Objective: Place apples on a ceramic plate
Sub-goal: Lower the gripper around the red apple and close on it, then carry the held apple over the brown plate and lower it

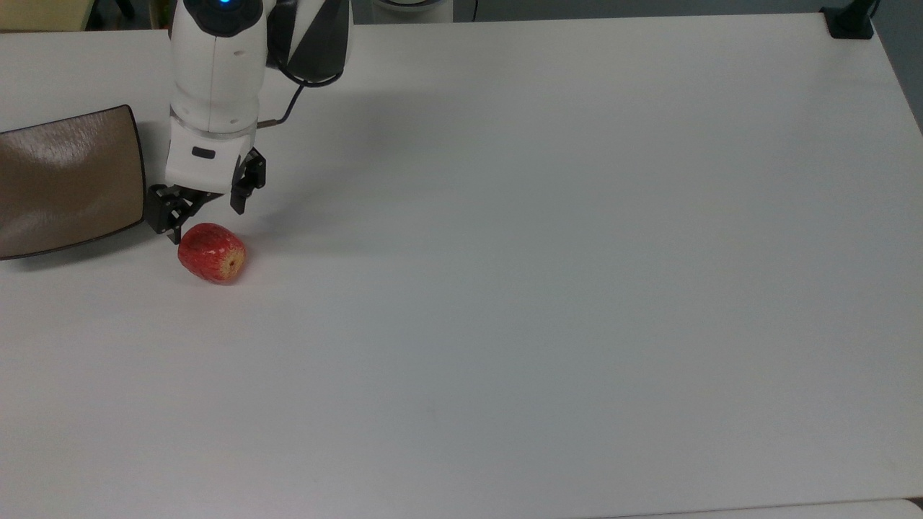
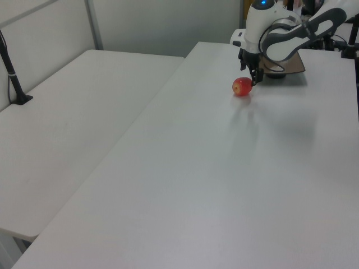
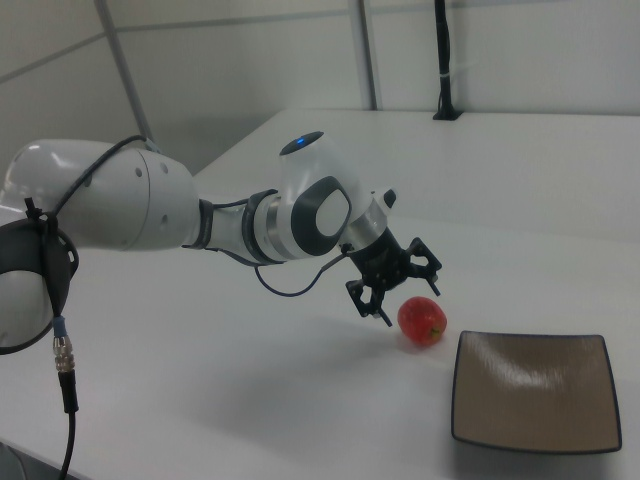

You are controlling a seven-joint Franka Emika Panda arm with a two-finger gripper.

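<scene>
A small red apple [image 1: 212, 252] lies on its side on the white table, a yellow-tan hollow end facing the top view's right; I also see the apple [image 2: 242, 86] in the left view and the apple [image 3: 421, 320] in the right view. The brown squarish ceramic plate [image 1: 65, 180] sits just to the top view's left of it and holds nothing; the plate [image 3: 533, 390] is whole in the right view. My gripper [image 1: 206, 220] hangs open just behind and above the apple, its black fingers [image 3: 362, 297] spread wide. The gripper [image 2: 251, 75] partly hides the plate in the left view.
The white arm [image 1: 216, 79] reaches in from the top view's upper left. A black clamp base [image 1: 849, 21] sits at the table's far right corner. A second white table [image 2: 73, 112] adjoins at the left view's left, with a black post [image 2: 14, 78] on it.
</scene>
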